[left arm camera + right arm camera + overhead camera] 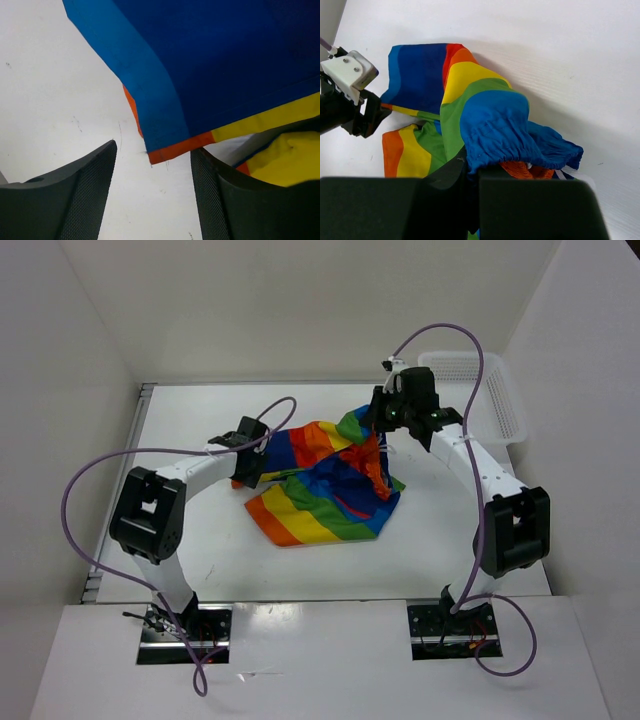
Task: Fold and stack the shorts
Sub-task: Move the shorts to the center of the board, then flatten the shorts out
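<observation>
While right jaws clamp the shorts [320, 505], left jaws — parted — flank a corner.

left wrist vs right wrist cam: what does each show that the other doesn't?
Left wrist only: the left hand is open. An orange-edged blue hem corner of the shorts lies at the gap between its fingers, flat on the table.
Right wrist only: the right hand is shut on fabric at the gathered blue waistband. It also shows the full rainbow striping and the left hand from outside, at the garment's far edge.
Both: the shorts and the white table.
</observation>
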Controlling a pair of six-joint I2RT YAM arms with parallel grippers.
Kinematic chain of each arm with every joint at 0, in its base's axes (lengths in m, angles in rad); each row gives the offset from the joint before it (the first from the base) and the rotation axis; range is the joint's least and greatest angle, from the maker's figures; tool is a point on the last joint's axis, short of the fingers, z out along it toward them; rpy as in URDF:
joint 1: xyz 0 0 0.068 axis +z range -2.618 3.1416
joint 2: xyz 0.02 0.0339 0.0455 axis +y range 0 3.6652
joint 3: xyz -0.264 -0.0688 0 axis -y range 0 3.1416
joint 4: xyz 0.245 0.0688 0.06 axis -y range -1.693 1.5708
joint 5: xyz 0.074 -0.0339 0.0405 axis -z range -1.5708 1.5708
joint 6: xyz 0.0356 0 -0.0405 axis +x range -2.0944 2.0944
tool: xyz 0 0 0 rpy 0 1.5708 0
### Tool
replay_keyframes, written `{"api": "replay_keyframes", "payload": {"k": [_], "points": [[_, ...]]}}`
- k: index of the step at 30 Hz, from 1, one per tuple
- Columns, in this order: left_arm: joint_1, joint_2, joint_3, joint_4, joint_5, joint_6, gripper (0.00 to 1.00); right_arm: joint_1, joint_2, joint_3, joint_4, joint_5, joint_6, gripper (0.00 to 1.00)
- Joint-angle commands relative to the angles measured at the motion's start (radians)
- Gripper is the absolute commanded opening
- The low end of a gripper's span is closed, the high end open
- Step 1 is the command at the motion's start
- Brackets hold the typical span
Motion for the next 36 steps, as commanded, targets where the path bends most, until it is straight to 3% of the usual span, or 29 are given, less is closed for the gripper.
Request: {"api": "replay_keyframes", "payload": {"k": [1, 7, 10, 12, 14, 17, 21, 29, 36], "points": [[-0.006, 0.015, 0.036, 0.051, 0.026, 0.001, 0.68, 0.006, -0.002, 0.038, 0.027, -0.01, -0.018, 0.0], [-0.006, 0.049, 0.089, 0.032, 0.052, 0.001, 0.53, 0.006, 0.016, 0.058, 0.027, -0.019, -0.018, 0.0], [-0.006, 0.088, 0.089, 0.022, 0.043, 0.001, 0.36, 0.006, 0.026, 0.067, 0.027, -0.019, -0.018, 0.0], [-0.006, 0.098, 0.089, 0.022, 0.032, 0.001, 0.13, 0.006, 0.026, 0.067, 0.027, -0.019, -0.018, 0.0], [0.003, 0.124, 0.089, 0.033, 0.012, 0.001, 0.0, 0.006, 0.035, 0.078, 0.018, -0.019, -0.028, 0.0], [0.021, 0.136, 0.131, 0.033, 0.001, 0.001, 0.0, 0.006, 0.047, 0.117, 0.018, -0.019, -0.037, 0.0], [0.063, 0.113, 0.269, 0.033, -0.058, 0.001, 0.0, 0.006, 0.099, 0.301, -0.004, -0.019, -0.061, 0.0], [0.207, -0.014, 0.873, 0.042, -0.123, 0.001, 0.0, 0.006, 0.208, 0.87, -0.094, -0.011, -0.095, 0.0], [0.228, -0.129, 1.101, -0.051, -0.196, 0.001, 0.0, 0.006, 0.081, 0.917, -0.104, -0.173, -0.026, 0.0]]}}
